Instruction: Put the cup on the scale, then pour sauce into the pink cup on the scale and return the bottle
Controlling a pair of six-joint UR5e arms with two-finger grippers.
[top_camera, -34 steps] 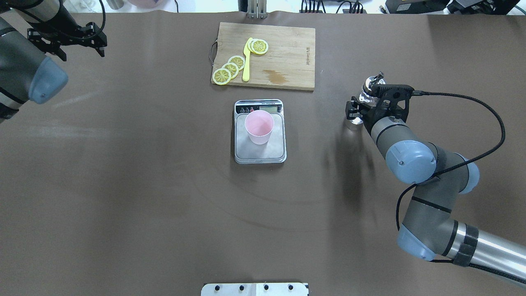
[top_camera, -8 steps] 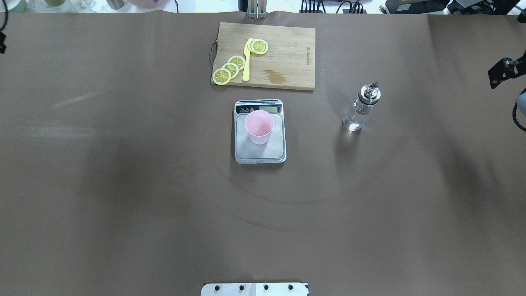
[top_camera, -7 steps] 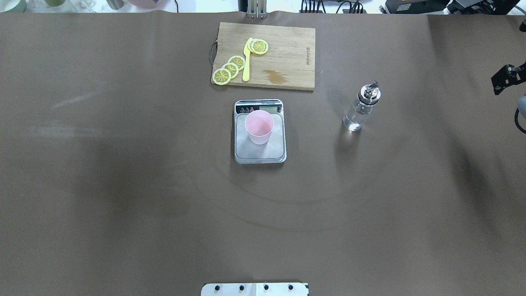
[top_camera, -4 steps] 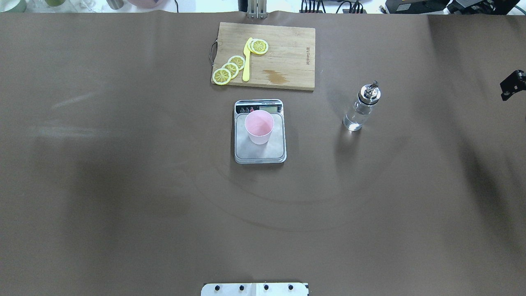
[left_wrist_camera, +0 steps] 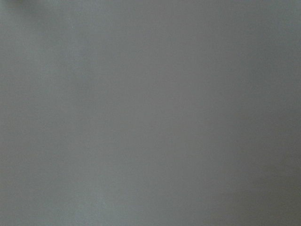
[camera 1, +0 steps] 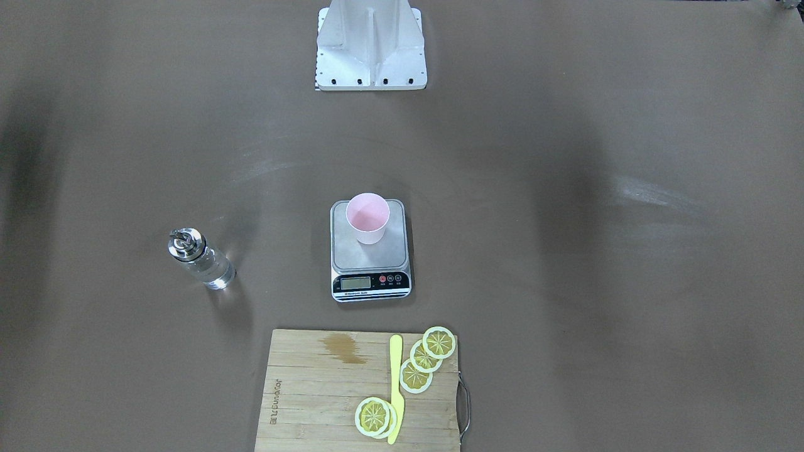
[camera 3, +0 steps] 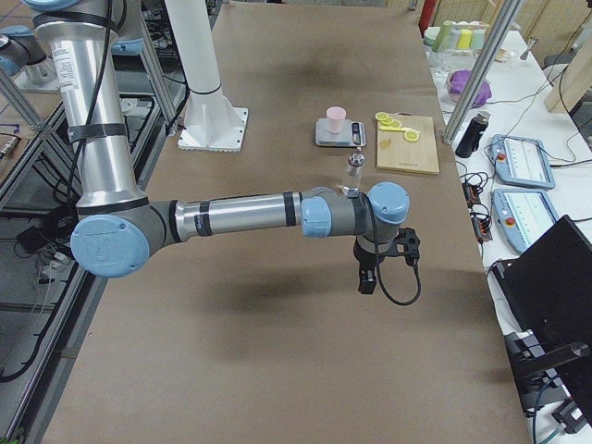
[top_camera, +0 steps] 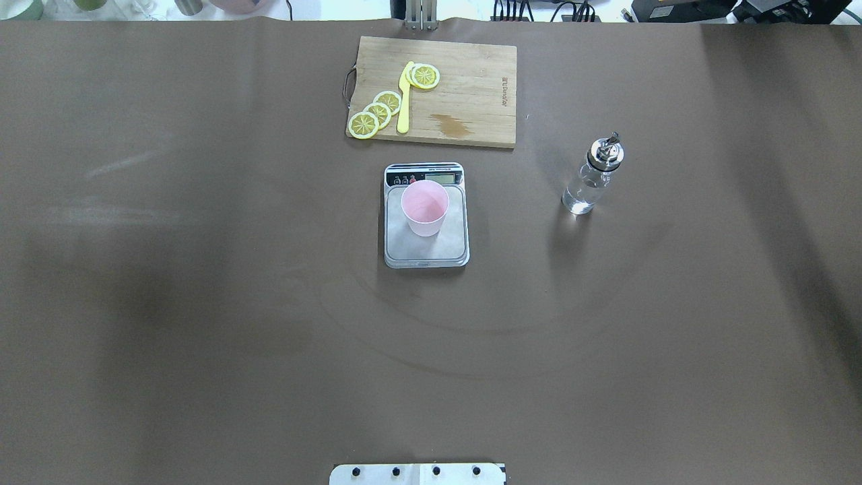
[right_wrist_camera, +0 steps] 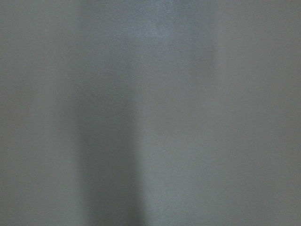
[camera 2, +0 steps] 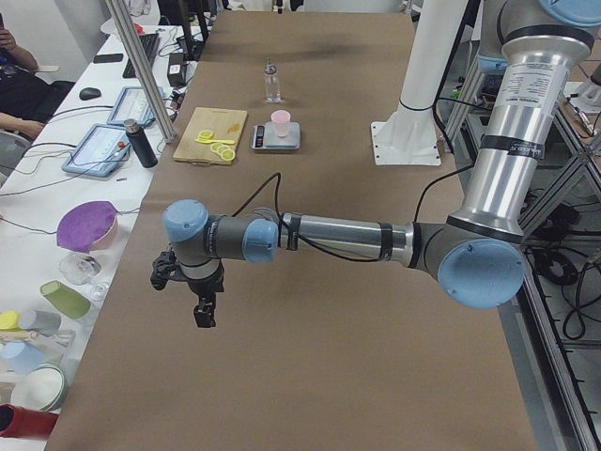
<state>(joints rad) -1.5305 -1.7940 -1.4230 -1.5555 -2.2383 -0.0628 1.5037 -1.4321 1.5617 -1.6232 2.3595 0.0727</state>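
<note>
The right gripper [camera 3: 367,280] has withdrawn toward the right edge. The bottle [top_camera: 592,176] stands released between that edge and the scale [top_camera: 425,249], which holds the cup [top_camera: 425,207] mid-table. The task looks done. Whether this or the left gripper [camera 2: 203,315] is open cannot be told.

From this end, the robot's left arm [camera 2: 329,235] reaches low across the brown bench [camera 2: 357,376]. Its pincer [camera 2: 206,312] hangs down near the bench's left edge, and from here I can't tell whether the jaws are apart. Far down the bench, the pink cup [camera 2: 281,118] stands upright on the scale [camera 2: 293,142]. The wooden cutting board [camera 2: 218,120] lies just beside the scale, with lemon slices [camera 2: 223,149] on it. The bottle [camera 2: 271,85] stands farther on, apart from both.
</note>
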